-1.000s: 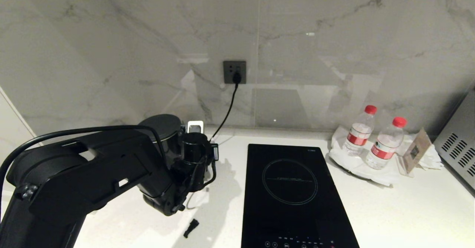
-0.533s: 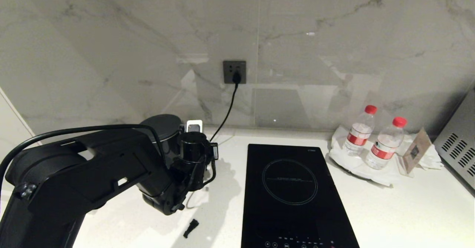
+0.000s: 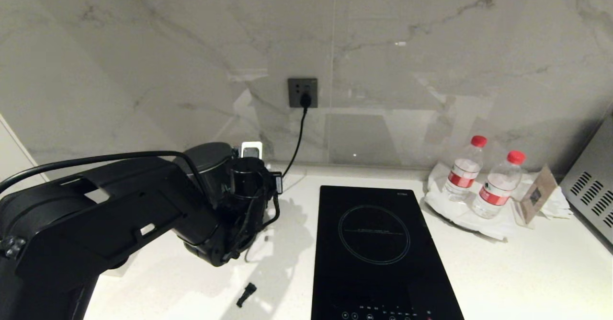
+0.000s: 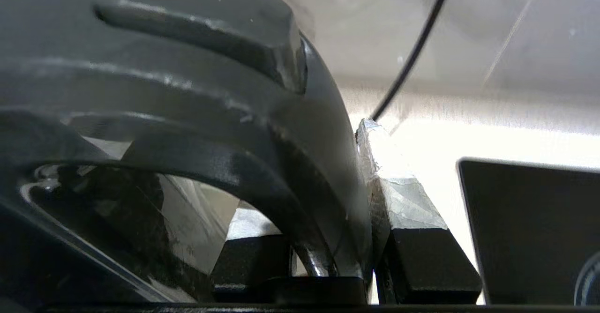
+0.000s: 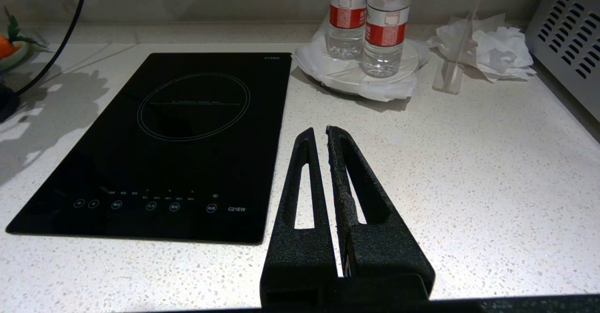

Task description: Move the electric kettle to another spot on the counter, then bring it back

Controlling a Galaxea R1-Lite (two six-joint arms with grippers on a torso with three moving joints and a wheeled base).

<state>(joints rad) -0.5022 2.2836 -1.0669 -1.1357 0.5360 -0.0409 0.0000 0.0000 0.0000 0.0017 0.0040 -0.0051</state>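
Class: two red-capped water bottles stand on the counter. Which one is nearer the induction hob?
The left bottle, farther back towards the wall; the other bottle stands farther from the hob, beside the card stand.

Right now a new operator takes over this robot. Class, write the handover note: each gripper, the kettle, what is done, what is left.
Left gripper: closed on the kettle handle, at the back left of the counter, near the wall.
Right gripper: shut, empty, above bare counter beside the hob.
Done: kettle gripped. The arm hides its foot, so I cannot tell if it is lifted.
Left: carry it to another spot, set it down, bring it back.
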